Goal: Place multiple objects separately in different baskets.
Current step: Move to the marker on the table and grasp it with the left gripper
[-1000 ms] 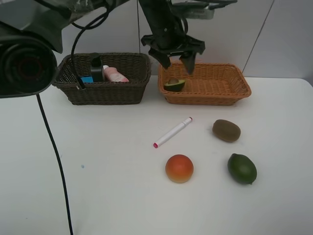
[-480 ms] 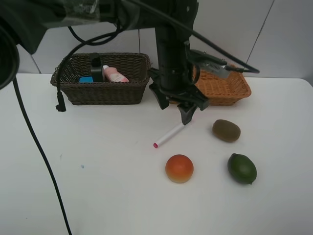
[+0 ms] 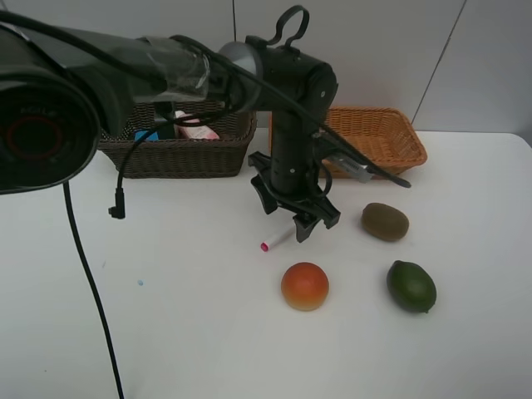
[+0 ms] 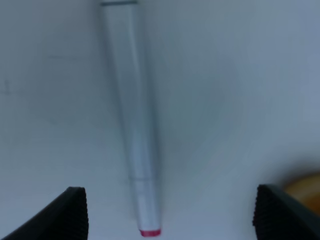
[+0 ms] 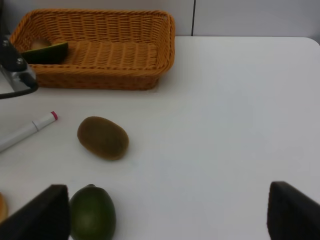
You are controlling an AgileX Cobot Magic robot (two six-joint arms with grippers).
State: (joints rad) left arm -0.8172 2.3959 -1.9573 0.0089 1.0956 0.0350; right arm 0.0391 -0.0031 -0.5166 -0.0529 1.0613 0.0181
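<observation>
White counter (image 3: 166, 332) fills the exterior high view, with a pale panelled wall behind it. At the far edge stand the dark brown basket (image 3: 179, 158), which holds the pink white-capped bottle (image 3: 196, 126), and the light orange basket (image 3: 386, 141). The left arm reaches across the middle, and the left fingers (image 3: 302, 226) are spread wide over the white pink-tipped marker (image 3: 277, 239), which lies on the counter. Near it lie the orange-red round fruit (image 3: 305, 286), the brown kiwi (image 3: 385, 222) and the green lime (image 3: 411, 286). In the left wrist view the marker lies between the two fingers, clear of both and not gripped. In the right wrist view the right fingers (image 5: 42, 212) stand wide with nothing between them. The halved avocado (image 5: 46, 51) lies in a corner of the light orange basket. The kiwi, lime and marker lie on the counter outside it.
</observation>
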